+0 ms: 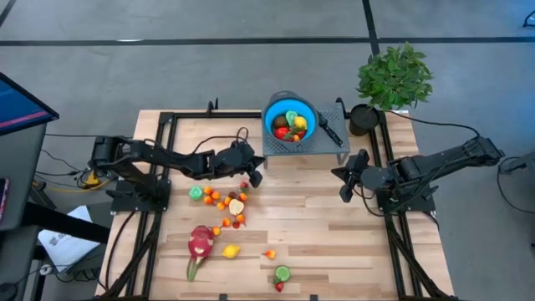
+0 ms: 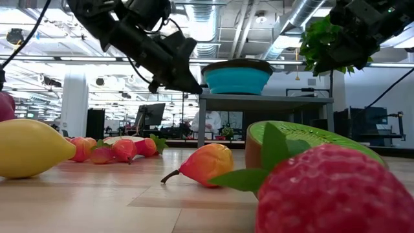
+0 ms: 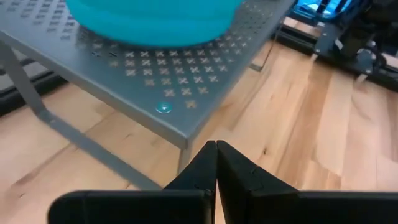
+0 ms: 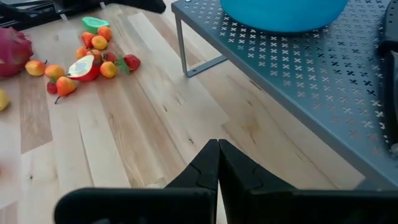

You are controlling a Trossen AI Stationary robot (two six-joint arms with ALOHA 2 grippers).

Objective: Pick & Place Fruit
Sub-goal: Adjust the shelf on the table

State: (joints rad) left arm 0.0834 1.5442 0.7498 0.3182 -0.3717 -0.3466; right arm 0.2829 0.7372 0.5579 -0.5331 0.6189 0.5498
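Several small toy fruits (image 1: 224, 201) lie on the wooden table near its left middle, with a pink dragon fruit (image 1: 200, 243), a lemon (image 1: 231, 250) and a green half fruit (image 1: 282, 272) nearer the front edge. More fruit sits in the blue bowl (image 1: 290, 117) on the grey perforated stand (image 1: 305, 146). My left gripper (image 1: 253, 177) is shut and empty, above the table beside the stand's near left corner. My right gripper (image 1: 344, 194) is shut and empty, right of the stand. The fruit cluster also shows in the right wrist view (image 4: 93, 59).
A black-handled knife (image 1: 328, 130) lies on the stand beside the bowl. A potted plant (image 1: 393, 79) stands at the far right corner. Black frame rails run along the table's left and right sides. Bare wood lies between the two grippers.
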